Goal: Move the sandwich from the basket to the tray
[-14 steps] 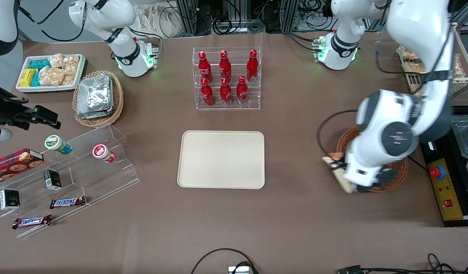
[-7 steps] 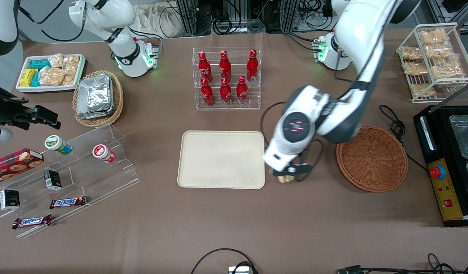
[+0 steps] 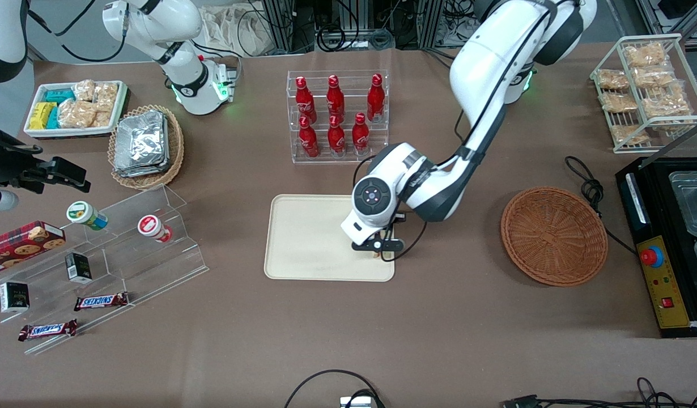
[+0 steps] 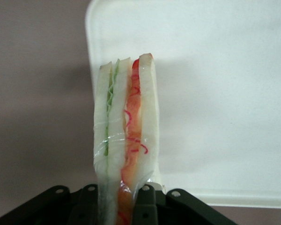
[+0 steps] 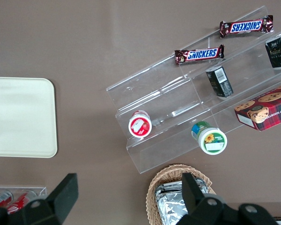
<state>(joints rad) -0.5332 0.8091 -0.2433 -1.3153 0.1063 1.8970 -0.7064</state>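
Note:
My left gripper (image 3: 375, 250) is shut on the sandwich (image 4: 126, 140), a wedge of white bread with green and orange-red filling in clear wrap. It holds it above the cream tray (image 3: 303, 238), over the tray's corner nearest the camera on the working arm's side. In the front view only a small bit of the sandwich (image 3: 375, 255) shows under the gripper. The wrist view shows the tray (image 4: 215, 93) beneath the sandwich. The reddish-brown wicker basket (image 3: 554, 235) sits empty toward the working arm's end of the table.
A clear rack of red bottles (image 3: 337, 116) stands farther from the camera than the tray. A tan basket of foil packets (image 3: 144, 144), a white snack bin (image 3: 73, 107) and a clear stepped shelf (image 3: 116, 249) lie toward the parked arm's end. A wire rack (image 3: 646, 90) and black box (image 3: 666, 243) lie beside the basket.
My left gripper has carried the sandwich from the basket's edge across the table to above the tray's corner. The basket is left empty.

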